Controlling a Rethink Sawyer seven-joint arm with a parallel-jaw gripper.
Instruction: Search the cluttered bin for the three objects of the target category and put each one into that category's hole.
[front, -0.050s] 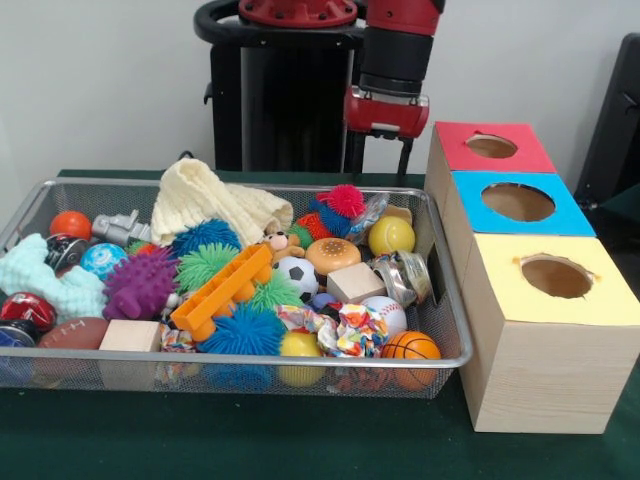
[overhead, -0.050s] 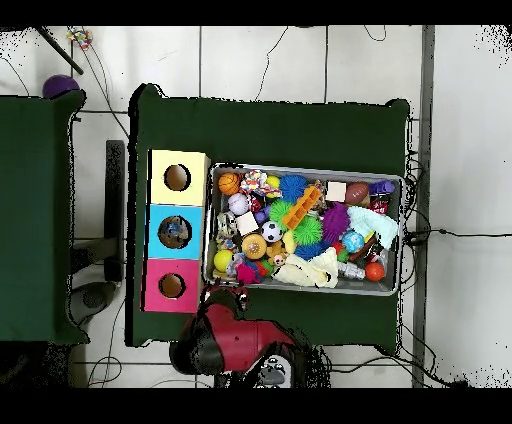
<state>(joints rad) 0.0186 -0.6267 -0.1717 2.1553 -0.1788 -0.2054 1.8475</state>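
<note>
A wire mesh bin (front, -0.050s: 240, 357) (overhead, -0.050s: 305, 168) is packed with toys: a yellow ball (front, -0.050s: 390, 235), a soccer ball (front, -0.050s: 297, 272), a small basketball (front, -0.050s: 410, 346), a baseball (front, -0.050s: 385, 310), spiky rubber balls in purple (front, -0.050s: 140, 282) and blue (front, -0.050s: 243, 330), an orange plastic bar (front, -0.050s: 222, 291), wooden blocks (front, -0.050s: 355, 282) and a cream knitted cloth (front, -0.050s: 205, 200). Beside the bin stand three boxes with round holes on top: red (front, -0.050s: 458, 150), blue (front, -0.050s: 568, 222) and yellow (front, -0.050s: 605, 298). My gripper (front, -0.050s: 380, 153) (overhead, -0.050s: 226, 296) hangs behind the bin's far edge, near the red box, holding nothing that I can see.
The bin and boxes sit on a green table cover (front, -0.050s: 300, 440). Something dark shows inside the blue box's hole (overhead, -0.050s: 175, 232) in the overhead view. A second green table (overhead, -0.050s: 30, 200) stands apart beyond the boxes.
</note>
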